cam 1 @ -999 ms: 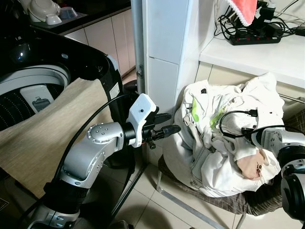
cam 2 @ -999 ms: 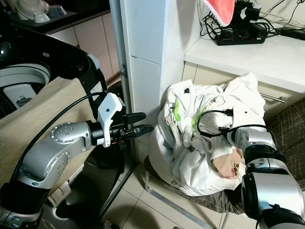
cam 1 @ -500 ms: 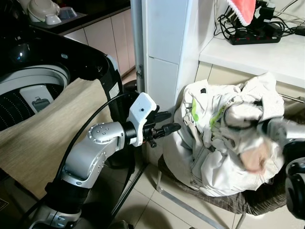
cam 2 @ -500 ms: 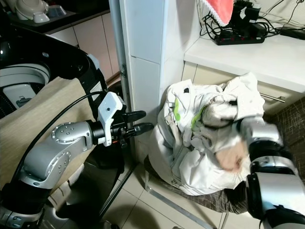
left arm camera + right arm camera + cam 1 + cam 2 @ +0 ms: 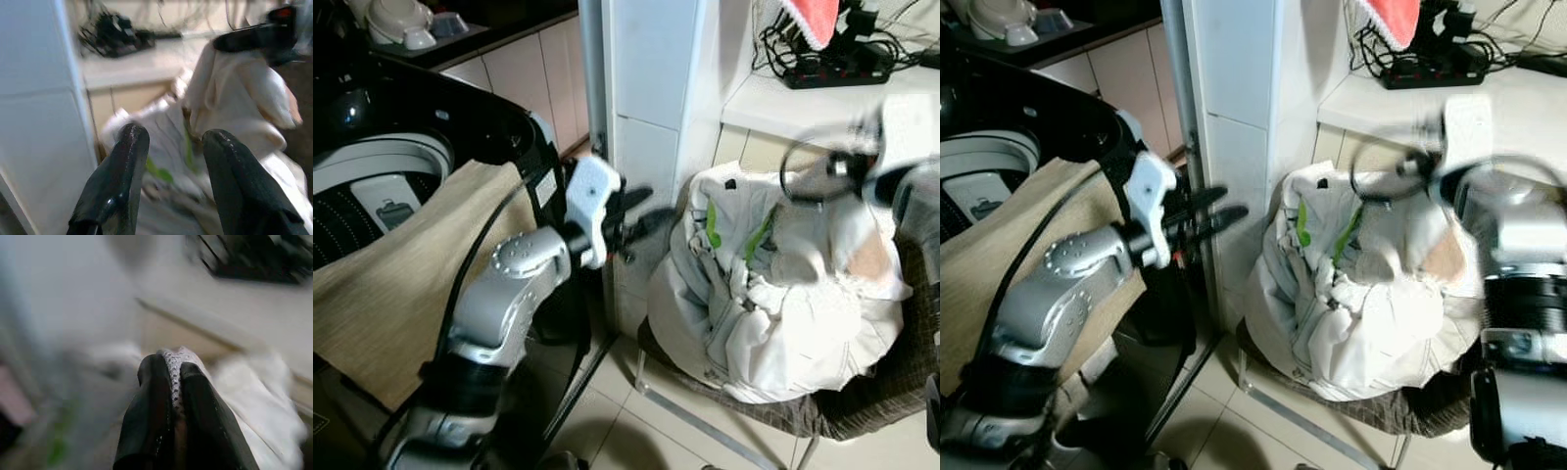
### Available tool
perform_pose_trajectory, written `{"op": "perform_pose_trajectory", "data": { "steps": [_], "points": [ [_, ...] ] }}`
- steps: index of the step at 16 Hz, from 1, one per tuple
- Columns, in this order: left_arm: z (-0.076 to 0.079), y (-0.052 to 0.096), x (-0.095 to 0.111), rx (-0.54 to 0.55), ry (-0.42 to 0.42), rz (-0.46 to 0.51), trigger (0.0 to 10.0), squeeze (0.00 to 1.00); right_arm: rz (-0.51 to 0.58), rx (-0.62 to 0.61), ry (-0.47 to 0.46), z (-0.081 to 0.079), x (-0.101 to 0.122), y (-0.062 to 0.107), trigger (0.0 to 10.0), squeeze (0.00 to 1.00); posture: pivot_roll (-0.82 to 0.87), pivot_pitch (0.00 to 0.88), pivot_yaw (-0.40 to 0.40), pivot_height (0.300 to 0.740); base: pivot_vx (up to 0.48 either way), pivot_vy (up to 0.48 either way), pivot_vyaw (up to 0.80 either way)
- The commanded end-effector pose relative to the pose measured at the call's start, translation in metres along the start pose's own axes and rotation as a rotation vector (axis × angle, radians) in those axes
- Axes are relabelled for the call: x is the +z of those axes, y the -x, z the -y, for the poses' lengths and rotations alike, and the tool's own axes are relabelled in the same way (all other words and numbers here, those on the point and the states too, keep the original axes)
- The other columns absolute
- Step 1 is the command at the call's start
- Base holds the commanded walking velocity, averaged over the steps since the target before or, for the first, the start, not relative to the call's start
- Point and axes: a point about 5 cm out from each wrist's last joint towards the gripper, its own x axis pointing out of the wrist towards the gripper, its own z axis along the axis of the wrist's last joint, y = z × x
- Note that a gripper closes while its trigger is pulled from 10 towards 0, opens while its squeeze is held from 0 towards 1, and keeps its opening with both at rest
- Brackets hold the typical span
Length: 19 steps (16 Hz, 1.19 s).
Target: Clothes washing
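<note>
A heap of white clothes (image 5: 773, 294) with green trim lies on a chair (image 5: 891, 392) beside the white pillar. My right gripper (image 5: 168, 367), blurred with motion, is up above the heap's right side, shut on a fold of white garment (image 5: 239, 83) that hangs from it. My left gripper (image 5: 656, 206) is open with nothing between its fingers (image 5: 122, 161); it hangs in front of the pillar, just left of the heap and pointing at it. The washing machine (image 5: 362, 186) stands at far left, its tub open.
A beige cloth (image 5: 401, 284) drapes over the washer's front edge. The white pillar (image 5: 656, 98) stands between washer and chair. A counter above the chair holds a power strip (image 5: 842, 69) with cables; a red cloth (image 5: 813, 20) hangs above it. Tiled floor lies below.
My right arm has swung up from the heap, lifting a white garment. My left gripper has risen a little and drawn closer to the pillar.
</note>
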Motion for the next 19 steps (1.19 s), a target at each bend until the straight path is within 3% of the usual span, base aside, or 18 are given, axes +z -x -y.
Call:
{"op": "perform_pose_trajectory", "data": {
  "steps": [1,2,3,6,8,11,14,15,16,18,19],
  "points": [
    [-0.005,-0.002,0.013,0.029,0.015,0.073,10.0,0.0,0.103,0.074,-0.03,-0.004,0.027,0.012,0.1,0.0,-0.13,0.0,0.049,0.74,0.0,0.0,0.0],
    [-0.005,-0.002,0.013,0.029,0.015,0.073,10.0,0.0,0.103,0.074,-0.03,-0.004,0.027,0.012,0.1,0.0,-0.13,0.0,0.049,0.74,0.0,0.0,0.0],
    [-0.003,-0.005,0.026,0.02,0.056,0.15,10.0,1.0,0.161,0.149,-0.086,-0.011,0.04,0.018,0.0,0.0,-0.13,0.0,0.046,0.74,0.0,0.0,0.0],
    [0.011,-0.013,0.052,-0.074,0.104,0.288,10.0,1.0,0.248,0.3,-0.205,-0.025,0.052,0.028,0.0,0.0,-0.12,0.0,0.044,0.74,0.0,0.0,0.0],
    [0.016,-0.015,0.054,-0.108,0.108,0.298,10.0,1.0,0.259,0.351,-0.246,-0.031,0.053,0.029,0.0,0.0,-0.12,0.0,0.045,0.74,0.0,0.0,0.0],
    [0.038,-0.023,0.051,-0.225,0.129,0.286,10.0,1.0,0.254,0.555,-0.254,-0.061,0.056,0.04,0.0,0.0,-0.12,0.0,0.044,0.74,0.0,0.0,0.0],
    [0.043,-0.028,0.044,-0.204,0.119,0.249,10.0,1.0,0.265,0.652,-0.263,-0.074,0.059,0.047,0.0,0.0,-0.13,0.0,0.044,0.74,0.0,0.0,0.0],
    [0.043,-0.029,0.042,-0.2,0.118,0.241,10.0,0.22,0.274,0.686,-0.274,-0.078,0.06,0.049,0.0,0.0,-0.13,0.0,0.044,0.74,0.0,0.0,0.0],
    [0.044,-0.03,0.041,-0.2,0.128,0.242,10.0,0.0,0.282,0.717,-0.282,-0.081,0.061,0.052,0.0,0.0,-0.13,0.0,0.044,0.74,0.0,0.0,0.0],
    [0.048,-0.033,0.042,-0.21,0.162,0.254,10.0,0.0,0.287,0.77,-0.288,-0.087,0.061,0.056,0.0,0.0,-0.13,0.0,0.042,0.74,0.0,0.0,0.0],
    [0.054,-0.034,0.042,-0.242,0.249,0.257,10.0,0.0,0.283,0.785,-0.29,-0.09,0.06,0.058,0.0,0.0,-0.13,0.0,0.04,0.74,0.0,0.0,0.0]
  ]
}}
